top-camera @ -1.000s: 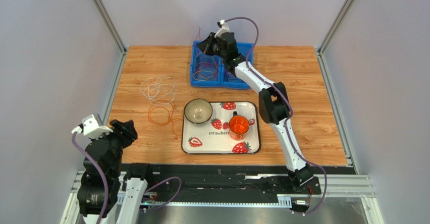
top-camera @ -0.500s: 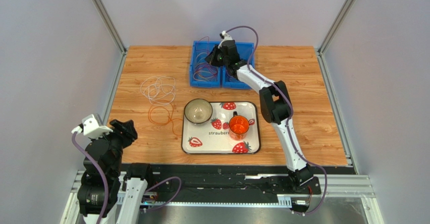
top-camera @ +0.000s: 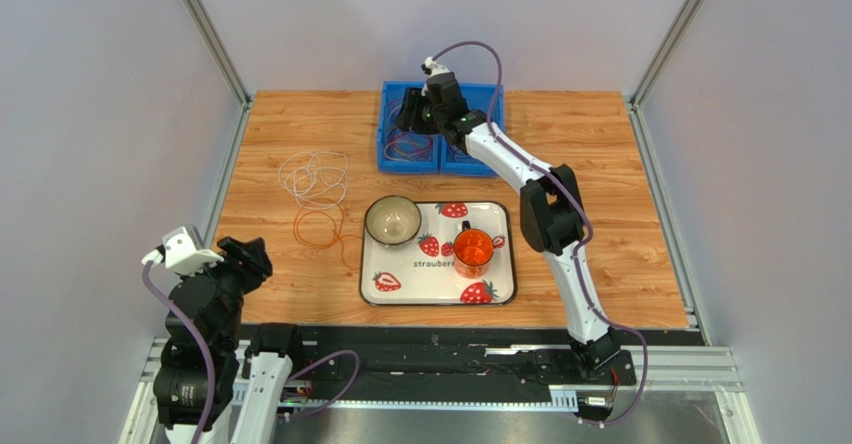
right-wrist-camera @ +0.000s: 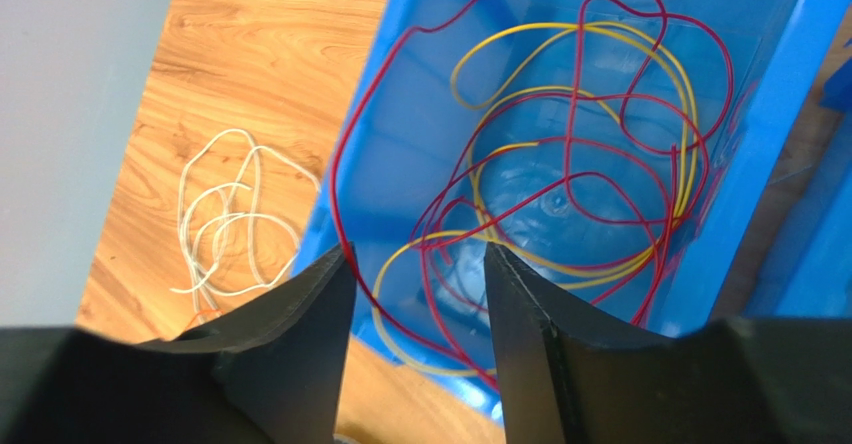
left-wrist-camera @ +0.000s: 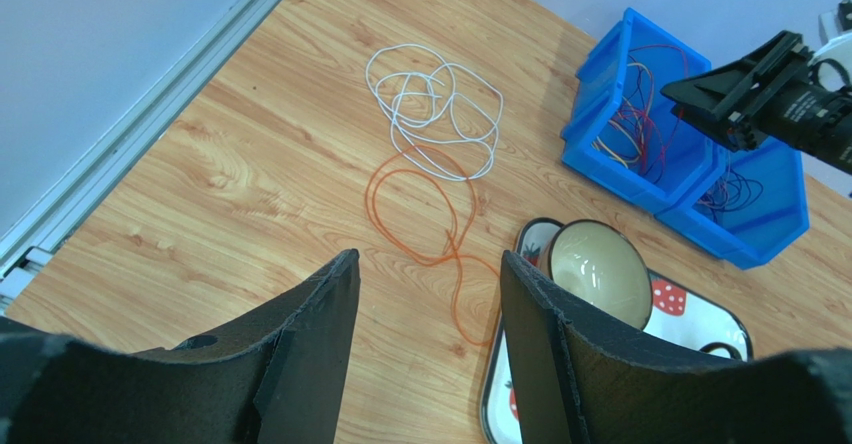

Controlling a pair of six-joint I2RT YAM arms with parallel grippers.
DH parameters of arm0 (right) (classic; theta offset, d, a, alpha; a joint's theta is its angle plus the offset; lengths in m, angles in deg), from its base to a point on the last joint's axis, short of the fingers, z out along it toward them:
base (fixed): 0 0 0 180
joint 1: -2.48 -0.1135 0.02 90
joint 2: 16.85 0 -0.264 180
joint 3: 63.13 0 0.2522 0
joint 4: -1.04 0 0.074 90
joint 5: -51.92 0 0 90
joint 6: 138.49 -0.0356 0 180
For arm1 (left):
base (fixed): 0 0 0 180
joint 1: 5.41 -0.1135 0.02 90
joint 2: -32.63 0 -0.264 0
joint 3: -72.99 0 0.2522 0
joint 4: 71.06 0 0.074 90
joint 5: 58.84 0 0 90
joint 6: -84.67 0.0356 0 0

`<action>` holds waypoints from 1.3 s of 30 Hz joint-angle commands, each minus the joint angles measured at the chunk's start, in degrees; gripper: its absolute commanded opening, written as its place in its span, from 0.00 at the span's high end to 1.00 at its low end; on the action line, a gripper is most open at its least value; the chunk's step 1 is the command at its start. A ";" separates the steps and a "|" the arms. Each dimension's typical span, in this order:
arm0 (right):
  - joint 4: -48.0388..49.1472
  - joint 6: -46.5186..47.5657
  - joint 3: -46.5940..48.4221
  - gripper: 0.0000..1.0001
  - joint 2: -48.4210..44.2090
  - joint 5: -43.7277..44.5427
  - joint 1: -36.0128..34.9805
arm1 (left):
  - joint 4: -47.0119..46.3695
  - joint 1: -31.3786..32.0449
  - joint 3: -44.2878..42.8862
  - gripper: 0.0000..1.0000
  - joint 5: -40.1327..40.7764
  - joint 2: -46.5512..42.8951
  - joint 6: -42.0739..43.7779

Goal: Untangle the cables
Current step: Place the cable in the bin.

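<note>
Red cables (right-wrist-camera: 568,144) and yellow cables (right-wrist-camera: 570,26) lie tangled in the left compartment of the blue bin (right-wrist-camera: 770,114). My right gripper (right-wrist-camera: 418,254) hangs open just above them, nothing pinched between its fingers; from above the right gripper (top-camera: 408,114) sits over that bin (top-camera: 440,167). On the wood to the left lie a white cable (top-camera: 315,177) in loose loops and an orange cable (top-camera: 318,227) just below it. Dark cables (left-wrist-camera: 735,189) fill the bin's right compartment. My left gripper (left-wrist-camera: 430,264) is open and empty, held back near its base (top-camera: 255,259).
A strawberry-print tray (top-camera: 366,276) sits in front of the bin with a beige bowl (top-camera: 392,220) and an orange cup (top-camera: 473,248) on it. The orange cable's tail runs close to the tray's left edge. Grey walls with metal rails enclose the table.
The right gripper, shut a second ago with a red cable lifted above the bin, has moved over the left compartment and opened; the cable lies in the bin. The left arm is unmoved.
</note>
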 commanded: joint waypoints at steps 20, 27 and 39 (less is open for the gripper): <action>-1.04 2.02 -27.66 0.39 -33.71 4.00 -2.29 | -1.52 -0.48 -1.76 0.45 -6.27 11.33 0.37; -0.50 0.97 -39.18 0.39 -43.64 8.02 -2.46 | -7.06 -0.39 0.96 0.50 -11.82 22.31 -6.04; -5.43 0.96 -47.81 0.36 -52.87 11.91 -2.37 | -18.56 0.05 8.16 0.45 -9.27 37.35 -12.81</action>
